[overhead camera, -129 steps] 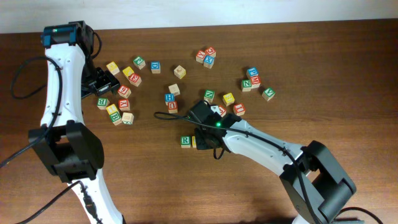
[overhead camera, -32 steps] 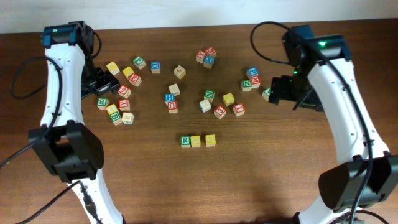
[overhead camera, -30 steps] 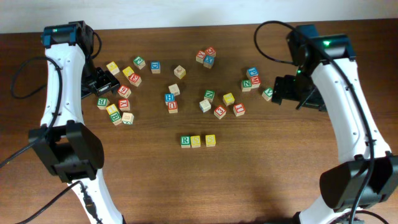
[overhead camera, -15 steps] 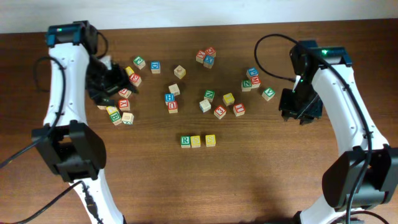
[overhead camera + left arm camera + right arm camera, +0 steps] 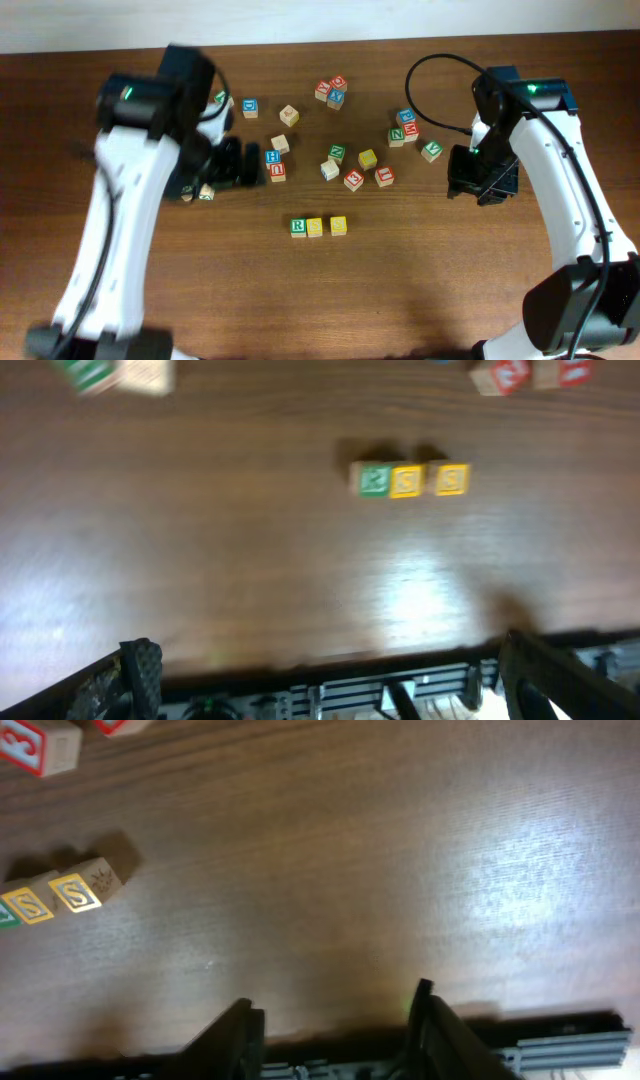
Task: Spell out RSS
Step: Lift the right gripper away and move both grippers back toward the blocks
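RSS row (image 5: 317, 227) set between the claws, long axis side to side. Nearer left claw (image 5: 325, 648), wide open, empty. Right claw (image 5: 335, 1002) part-open, empty, well apart.

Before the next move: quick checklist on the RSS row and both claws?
1. Row reads R cube, middle S cube, end S cube: ok.
2. Cubes in one straight line: ok.
3. Even spacing: not ok, end S cube sits slightly apart.
4. The left claw open and empty: ok.
5. The right claw open and empty: ok.
6. Both claws away from the row: ok.
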Tool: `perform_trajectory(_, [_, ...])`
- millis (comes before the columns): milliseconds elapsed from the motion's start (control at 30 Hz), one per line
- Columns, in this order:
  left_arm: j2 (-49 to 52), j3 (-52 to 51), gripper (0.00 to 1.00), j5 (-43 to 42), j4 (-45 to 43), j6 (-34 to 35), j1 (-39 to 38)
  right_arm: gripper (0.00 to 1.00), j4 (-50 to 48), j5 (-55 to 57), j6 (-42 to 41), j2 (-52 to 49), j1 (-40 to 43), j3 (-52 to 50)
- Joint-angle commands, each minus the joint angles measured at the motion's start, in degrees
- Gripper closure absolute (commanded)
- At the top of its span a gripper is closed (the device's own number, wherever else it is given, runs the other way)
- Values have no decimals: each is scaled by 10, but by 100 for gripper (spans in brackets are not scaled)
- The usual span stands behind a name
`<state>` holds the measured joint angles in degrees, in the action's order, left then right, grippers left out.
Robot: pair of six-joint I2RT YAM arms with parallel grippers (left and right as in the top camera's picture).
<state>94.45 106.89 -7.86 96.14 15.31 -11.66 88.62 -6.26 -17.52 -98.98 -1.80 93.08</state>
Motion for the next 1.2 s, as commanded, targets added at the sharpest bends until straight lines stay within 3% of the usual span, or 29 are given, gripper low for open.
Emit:
perform_trajectory(0, [-23, -129, 0, 52, -37, 47, -1, 73, -16, -9, 8, 12, -10, -10])
perform_trajectory(67, [-21, -199, 7, 51, -86, 48, -2, 84, -36, -11, 8, 12, -30, -29])
perform_trajectory(133, [-20, -266, 24, 34, -153, 48, -2, 90, -69, -8, 8, 12, -55, -63])
perform_trajectory(200, [-19, -316, 34, 10, -207, 48, -2, 90, -100, 2, 8, 12, -71, -96])
perform_trajectory(400, [-19, -396, 42, 1, -277, 67, -2, 90, -202, 7, -27, 12, -91, -185])
perform_trajectory(500, [-19, -431, 46, 1, -313, 76, -2, 69, -234, 7, -27, 12, -91, -199])
perform_trajectory(533, [-19, -442, 46, 2, -327, 79, -2, 68, -240, 7, -27, 12, -91, -199])
perform_trajectory(633, [-19, -470, 50, 2, -373, 83, -2, 69, -249, 5, -27, 12, -90, -199])
perform_trajectory(667, [-19, -475, 47, 1, -385, 92, -2, 69, -250, 5, -27, 12, -91, -199])
perform_trajectory(767, [-19, -477, 45, 1, -392, 133, -2, 80, -251, 5, -27, 12, -91, -203])
perform_trajectory(800, [-19, -477, 51, 1, -394, 139, -2, 80, -256, 5, -27, 12, -91, -208])
perform_trajectory(833, [-19, -477, 70, 1, -397, 140, -2, 80, -261, 5, -27, 12, -91, -213])
perform_trajectory(867, [-19, -477, 82, 2, -400, 140, -2, 80, -266, 5, -27, 12, -91, -220])
perform_trajectory(933, [-19, -477, 98, 2, -405, 140, -2, 83, -270, 4, -27, 12, -91, -224])
perform_trajectory(1067, [-19, -477, 100, 2, -429, 140, -2, 87, -270, -18, -27, 12, -91, -225])
perform_trajectory(1100, [-19, -477, 100, 2, -436, 140, -2, 95, -271, -28, -27, 12, -91, -225])
perform_trajectory(1167, [-19, -477, 100, 1, -453, 140, -2, 96, -271, -46, -27, 11, -91, -225])
